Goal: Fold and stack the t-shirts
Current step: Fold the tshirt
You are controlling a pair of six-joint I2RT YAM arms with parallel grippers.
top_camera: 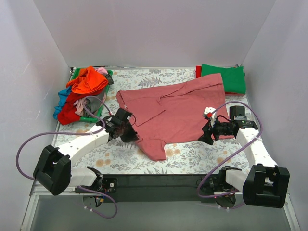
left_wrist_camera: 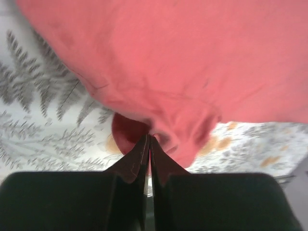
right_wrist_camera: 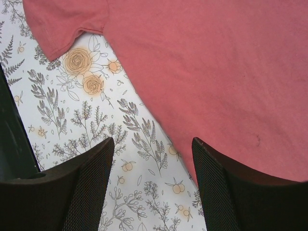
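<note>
The dusty-rose t-shirt [top_camera: 178, 108] lies spread but rumpled across the middle of the floral table covering [top_camera: 120, 161]; one sleeve points toward the arm bases. Beside that sleeve the left gripper [left_wrist_camera: 147, 144] has its jaws pressed together on a bunched fold of the rose cloth; this pinch looks meant to lift that side over for a fold. The right gripper [right_wrist_camera: 151, 144] hangs with jaws wide apart and nothing between them, over the shirt's near right edge where cloth meets covering; it is probably placed to take the matching corner.

Bare covering along the near edge leaves room to pull cloth. Farther back on the left, a green basket [top_camera: 86, 119] holds a heap of unfolded tees [top_camera: 84, 91]; at far right a folded green tee [top_camera: 226, 78] lies on a red one [top_camera: 198, 72], just beside the rose shirt's far corner, so room there is tight.
</note>
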